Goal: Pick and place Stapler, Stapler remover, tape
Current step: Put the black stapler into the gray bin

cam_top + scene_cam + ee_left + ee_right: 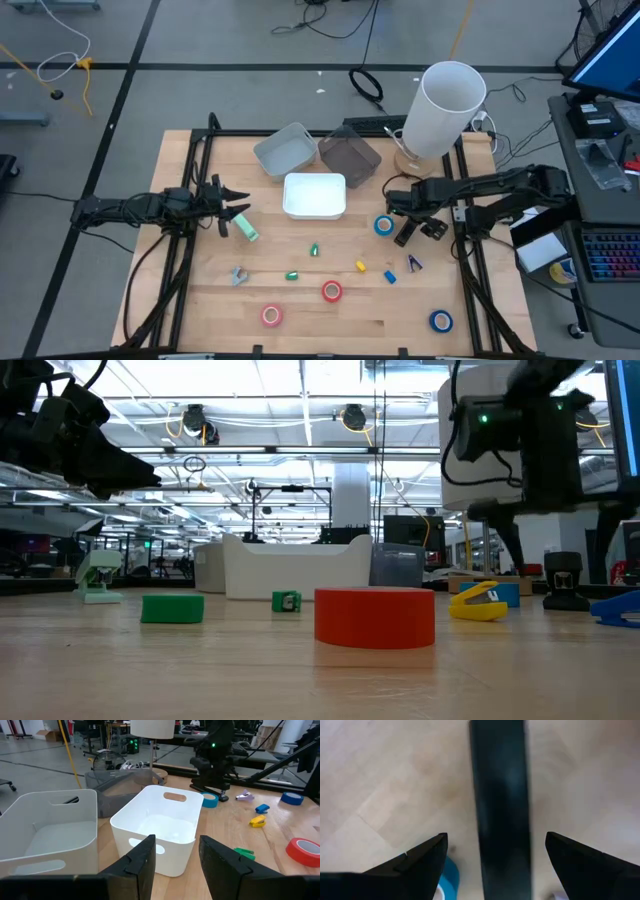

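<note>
Counter [200,300], high view. White bin [315,195] at centre, inside looks empty. Grey bin [284,150] at its 11 o'clock, dark bin [350,152] at 1 o'clock; nothing seen in either.

Right claw [404,237] spread wide, over black stapler [500,810]; not gripping. Blue tape [384,226] just beside it at 9 o'clock.

Left claw [238,207] part open, empty, at 9 o'clock of white bin.

Red tape [332,291], pink tape [271,316], second blue tape [441,321] along near edge. Stapler remover not identified with certainty.

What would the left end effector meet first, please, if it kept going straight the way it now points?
Most likely the white bin: the left end effector, fingers apart and empty, faces its near wall, though the gap is hard to judge.
</note>
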`<state>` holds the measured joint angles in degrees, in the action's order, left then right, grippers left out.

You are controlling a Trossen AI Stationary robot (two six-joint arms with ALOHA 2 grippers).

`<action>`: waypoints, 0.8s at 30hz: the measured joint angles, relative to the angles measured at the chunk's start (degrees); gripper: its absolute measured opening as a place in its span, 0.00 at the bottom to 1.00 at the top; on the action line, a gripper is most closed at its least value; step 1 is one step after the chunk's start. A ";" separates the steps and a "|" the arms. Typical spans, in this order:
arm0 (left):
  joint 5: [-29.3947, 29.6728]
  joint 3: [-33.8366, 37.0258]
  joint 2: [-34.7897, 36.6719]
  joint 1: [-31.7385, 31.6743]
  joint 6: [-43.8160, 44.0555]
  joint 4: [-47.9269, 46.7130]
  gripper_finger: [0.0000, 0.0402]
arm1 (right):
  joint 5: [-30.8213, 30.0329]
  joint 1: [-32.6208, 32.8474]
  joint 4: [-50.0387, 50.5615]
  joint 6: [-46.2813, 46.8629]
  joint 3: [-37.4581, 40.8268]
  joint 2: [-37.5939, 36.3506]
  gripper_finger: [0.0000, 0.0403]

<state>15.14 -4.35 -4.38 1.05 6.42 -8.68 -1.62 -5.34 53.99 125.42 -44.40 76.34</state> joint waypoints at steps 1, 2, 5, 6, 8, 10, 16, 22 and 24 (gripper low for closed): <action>0.00 -0.01 0.00 -0.01 0.00 -0.01 0.38 | 0.14 0.00 -1.97 -0.03 1.19 0.00 0.82; 0.02 0.00 0.00 0.01 0.00 0.01 0.38 | 0.25 0.00 -3.88 0.12 2.28 0.00 0.82; 0.00 0.00 0.00 0.00 0.01 -0.01 0.38 | 0.36 0.20 -7.71 0.79 4.15 0.00 0.82; 0.00 -0.01 -0.02 -0.01 0.00 -0.01 0.38 | 0.34 0.36 -8.39 0.80 4.41 0.00 0.82; 0.00 0.01 -0.02 -0.01 0.00 0.01 0.38 | 0.34 0.80 -8.86 0.82 4.52 0.00 0.82; 0.00 -0.01 0.00 -0.01 0.02 -0.01 0.38 | 0.39 1.39 -8.91 1.28 4.52 0.00 0.82; 0.00 0.01 0.00 -0.01 0.00 -0.01 0.38 | 1.93 3.75 -7.73 3.32 4.52 0.00 0.82; 0.00 0.00 0.00 0.00 0.02 0.00 0.38 | 1.83 6.78 -7.73 7.59 4.52 0.00 0.82; 0.00 0.00 -0.01 0.00 0.01 -0.01 0.38 | 1.70 7.57 -7.41 8.39 4.52 0.00 0.82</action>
<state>15.14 -4.34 -4.39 1.05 6.43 -8.69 0.08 2.23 46.58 133.81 -39.88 76.34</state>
